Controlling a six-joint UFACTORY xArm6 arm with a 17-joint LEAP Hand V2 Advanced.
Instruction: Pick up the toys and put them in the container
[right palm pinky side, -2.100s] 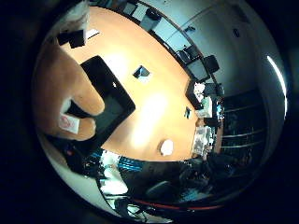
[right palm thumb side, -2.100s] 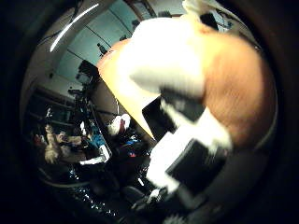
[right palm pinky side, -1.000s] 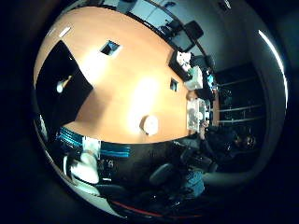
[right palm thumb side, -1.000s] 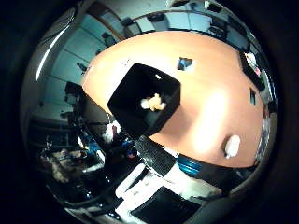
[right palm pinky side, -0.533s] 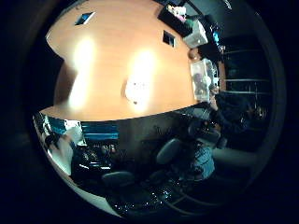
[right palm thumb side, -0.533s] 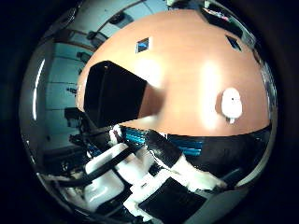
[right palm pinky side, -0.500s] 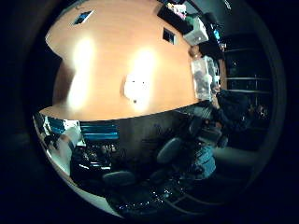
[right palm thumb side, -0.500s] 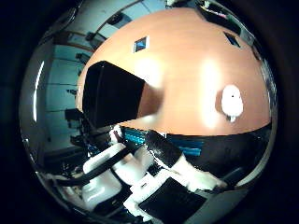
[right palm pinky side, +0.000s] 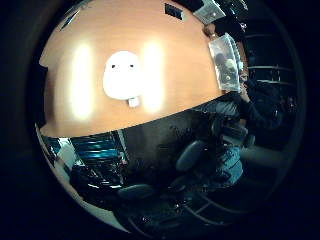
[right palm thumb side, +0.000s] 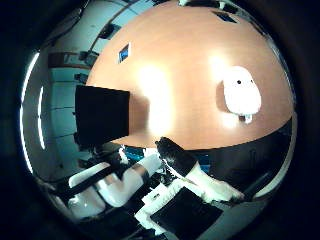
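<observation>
The white toy (right palm pinky side: 123, 75) lies on the orange bench (right palm thumb side: 190, 55), close below the palm and near the bench's edge, with bare wood all round it. The black container (right palm thumb side: 102, 117) stands on the same bench, well apart from the toy and off to the hand's thumb side, also close to the bench edge. Of the hand (right palm thumb side: 187, 167), only white and black parts show beside the thumb-side camera; nothing sits against the palm, so it seems to carry nothing, but whether its fingers are straight or curled cannot be told from here.

Judging by the layout, the step in hand is the approach to this toy, with the carry to the container to follow. The risks come from position. The toy is rounded and looks soft, so fingers closing off-centre could nudge it rather than take it, and a nudge toward the near edge might send it off the bench. A small tab sticks out from its body; catching only that would give a weak hold, likely to slip during the carry. The container's closeness to the edge also leaves little margin for a drop that lands on its rim.
</observation>
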